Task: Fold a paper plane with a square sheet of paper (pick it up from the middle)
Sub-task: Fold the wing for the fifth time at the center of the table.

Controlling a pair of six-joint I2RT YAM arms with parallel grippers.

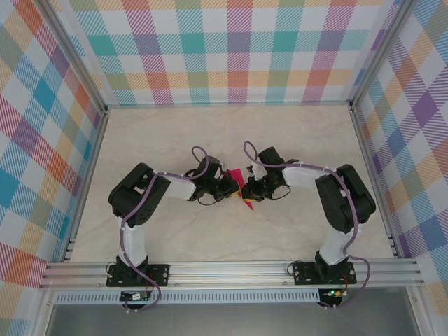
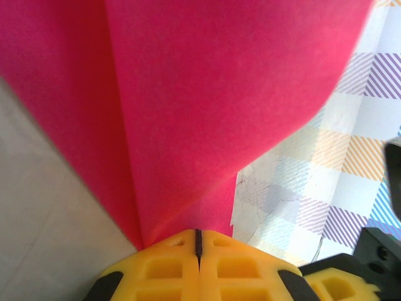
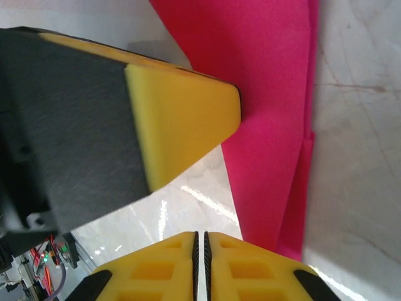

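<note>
The magenta-pink sheet of paper (image 1: 246,202) is folded into a narrow layered shape and held just above the middle of the table. My left gripper (image 1: 234,187) comes in from the left, shut on it. In the left wrist view the yellow jaws (image 2: 197,233) are pressed together with the paper (image 2: 207,94) fanning up out of them along a crease. My right gripper (image 1: 250,189) faces it from the right. Its jaws (image 3: 202,237) are slightly open with nothing between them. The paper (image 3: 269,113) hangs just to their right, and the left gripper's yellow finger (image 3: 182,125) touches it.
The pale marble tabletop (image 1: 175,140) is walled by plaid panels (image 1: 231,49) at the back and both sides. An aluminium rail (image 1: 231,269) with both arm bases runs along the near edge. Both arms crowd the centre.
</note>
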